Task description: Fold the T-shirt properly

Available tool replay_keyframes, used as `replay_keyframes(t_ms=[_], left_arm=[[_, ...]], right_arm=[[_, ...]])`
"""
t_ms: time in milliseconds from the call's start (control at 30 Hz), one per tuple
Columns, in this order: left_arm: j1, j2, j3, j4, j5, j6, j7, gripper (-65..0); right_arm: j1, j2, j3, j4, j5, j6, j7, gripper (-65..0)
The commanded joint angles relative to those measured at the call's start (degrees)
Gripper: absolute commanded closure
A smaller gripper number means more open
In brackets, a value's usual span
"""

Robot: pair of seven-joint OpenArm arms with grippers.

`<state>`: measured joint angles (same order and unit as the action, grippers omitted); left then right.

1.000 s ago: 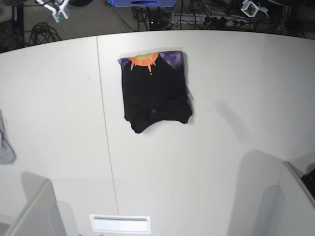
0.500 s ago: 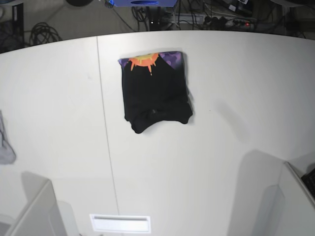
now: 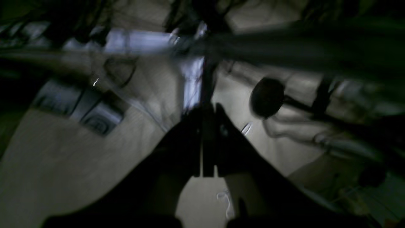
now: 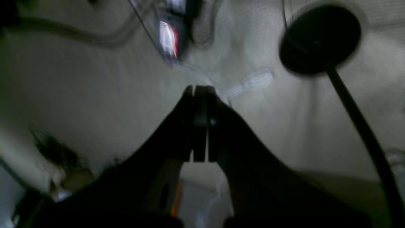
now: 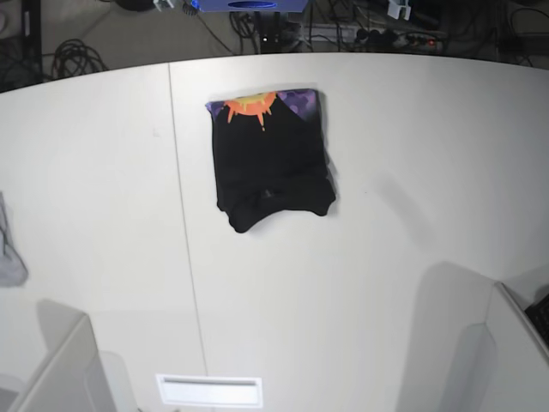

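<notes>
Where the white table (image 5: 386, 283) spreads: folded T-shirt (image 5: 270, 163), print at far end.

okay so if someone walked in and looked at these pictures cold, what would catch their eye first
The black T-shirt, folded into a compact bundle, lies alone on the far middle of the white table, its orange and purple print showing along the far edge. A small grey cloth peeks in at the base view's left edge. Both wrist views are dark and blurred.
</notes>
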<state>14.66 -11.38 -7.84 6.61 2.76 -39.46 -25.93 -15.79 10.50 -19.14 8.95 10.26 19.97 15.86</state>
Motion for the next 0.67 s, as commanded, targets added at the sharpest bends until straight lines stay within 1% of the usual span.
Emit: replay_keyframes(t_ms=[0,33,67,100,133,200,300,367,633], left_arm=[[-0.02,-0.89,-0.12,-0.06,-0.17,-0.54,-0.48,0.0],[-0.81,-0.89,-0.12,-0.06,-0.17,-0.54,-0.48,0.0],[-1.25,-0.89,-0.12,-0.06,-0.17,1.35,-0.75,0.0],[-1.60,-0.80,-0.12,-0.06,-0.17,4.25,-0.84,0.0],[-1.86,-0.62,-0.12,-0.06,-0.17,6.36,-0.75,0.0],[-3.09,0.61,-0.03,-0.06,-0.17,10.23,-0.48,0.0],[-3.80,0.96,-0.03,-0.06,-0.17,13.48,-0.66,0.0],[-3.97,0.87,-0.03,-0.06,-0.17,14.45,-0.75,0.0],[-3.89,1.05,-0.03,-0.06,-0.17,14.45,-0.48,0.0]], right_arm=[[0.28,0.44,0.10,-0.73,-0.11,0.21,1.51,0.0],[0.80,-0.17,0.10,-0.91,-0.11,0.21,2.47,0.0],[1.24,-0.79,0.10,-0.91,-0.02,0.21,2.47,0.0],[1.86,-1.32,0.19,-0.91,-0.02,0.21,2.38,0.0],[2.21,-1.84,0.19,-0.99,0.07,0.21,2.38,0.0],[2.39,-2.99,0.19,-1.08,0.07,0.21,2.38,0.0],[2.47,-4.04,0.10,-0.99,-0.02,0.21,2.74,0.0],[2.56,-3.95,0.10,-0.99,-0.02,0.21,2.74,0.0],[3.70,-3.95,0.10,-0.99,-0.02,0.21,2.74,0.0]])
